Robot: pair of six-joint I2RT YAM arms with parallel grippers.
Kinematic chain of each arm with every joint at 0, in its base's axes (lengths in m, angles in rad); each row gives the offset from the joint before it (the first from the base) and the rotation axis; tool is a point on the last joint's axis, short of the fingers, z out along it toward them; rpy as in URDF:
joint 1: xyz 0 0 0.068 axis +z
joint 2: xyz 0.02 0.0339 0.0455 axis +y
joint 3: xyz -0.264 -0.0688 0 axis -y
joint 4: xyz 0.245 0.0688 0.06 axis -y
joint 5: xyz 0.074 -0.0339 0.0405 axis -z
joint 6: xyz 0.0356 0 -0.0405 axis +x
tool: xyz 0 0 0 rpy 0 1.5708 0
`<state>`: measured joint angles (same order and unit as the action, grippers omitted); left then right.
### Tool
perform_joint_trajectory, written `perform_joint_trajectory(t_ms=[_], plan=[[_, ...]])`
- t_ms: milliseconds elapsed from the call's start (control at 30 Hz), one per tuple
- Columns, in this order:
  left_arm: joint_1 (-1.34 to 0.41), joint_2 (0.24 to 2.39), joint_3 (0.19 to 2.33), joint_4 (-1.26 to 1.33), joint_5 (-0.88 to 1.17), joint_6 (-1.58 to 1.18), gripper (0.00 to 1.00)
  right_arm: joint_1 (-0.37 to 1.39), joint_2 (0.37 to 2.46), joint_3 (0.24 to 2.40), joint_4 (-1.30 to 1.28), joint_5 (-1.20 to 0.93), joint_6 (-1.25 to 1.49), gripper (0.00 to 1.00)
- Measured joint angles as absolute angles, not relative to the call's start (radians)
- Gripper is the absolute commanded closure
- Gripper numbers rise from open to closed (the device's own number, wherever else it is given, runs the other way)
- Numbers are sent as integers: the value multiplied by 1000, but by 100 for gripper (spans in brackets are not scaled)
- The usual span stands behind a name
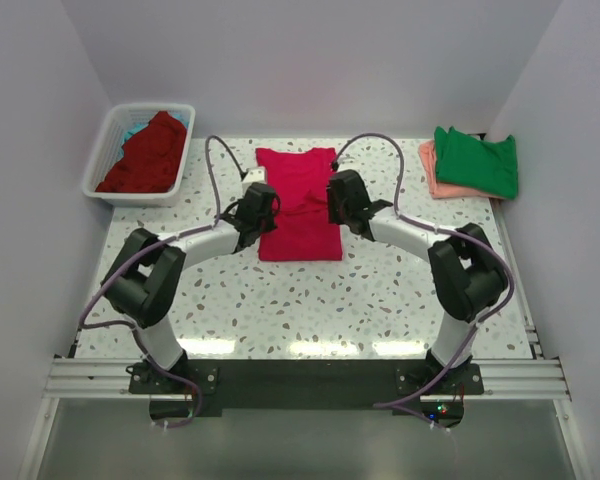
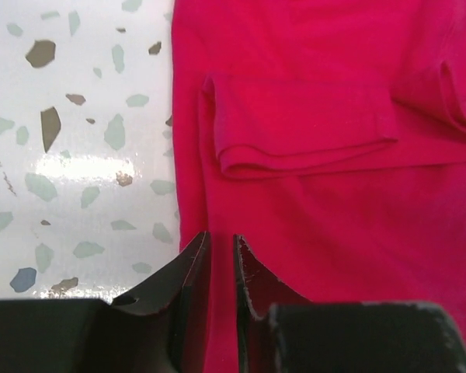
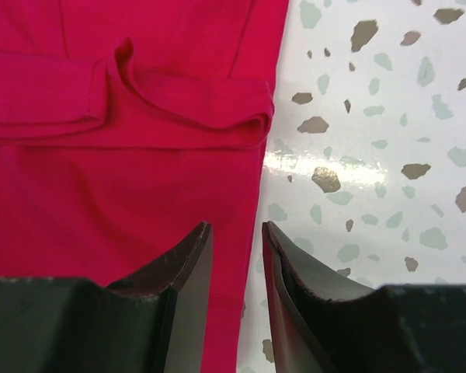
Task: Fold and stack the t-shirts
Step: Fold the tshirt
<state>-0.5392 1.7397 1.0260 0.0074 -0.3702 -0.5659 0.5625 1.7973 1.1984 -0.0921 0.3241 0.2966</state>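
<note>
A crimson-pink t-shirt [image 1: 298,225] lies flat mid-table with its sleeves folded inward. My left gripper [image 1: 263,215] is moving above its left edge. In the left wrist view, the jaws [image 2: 221,237] stand a narrow slit apart over the pink cloth [image 2: 334,194]. My right gripper [image 1: 332,205] is at the shirt's right edge. In the right wrist view, it [image 3: 237,227] stands open astride that edge of the cloth [image 3: 101,194], one finger over cloth and the other over table.
A white slatted basket [image 1: 105,160] at the back left holds a dark red shirt [image 1: 145,155] and a bit of teal cloth [image 1: 135,130]. At the back right a folded green shirt [image 1: 478,160] lies on a salmon-pink one [image 1: 435,180]. Walls close in on three sides.
</note>
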Motion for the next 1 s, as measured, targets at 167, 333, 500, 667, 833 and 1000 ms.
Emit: perform_joint_trajectory(t_ms=[167,333,500,667,833,1000], plan=[[-539,1778,1023,-39,-344,-577,75,562,1838,1192,-113,273,295,57],[-539,1750,963,-40,-317,-592,72,562,1821,1105,-109,235,305,55],[-540,1703,874,-40,-275,-598,70,562,1784,1004,-105,206,333,53],[-540,1669,826,-36,-257,-610,70,562,1712,932,-96,176,347,53],[-540,1647,796,-17,-244,-625,70,562,1675,882,-77,149,355,53],[-544,1626,776,-19,-237,-635,70,562,1605,844,-75,138,359,54]])
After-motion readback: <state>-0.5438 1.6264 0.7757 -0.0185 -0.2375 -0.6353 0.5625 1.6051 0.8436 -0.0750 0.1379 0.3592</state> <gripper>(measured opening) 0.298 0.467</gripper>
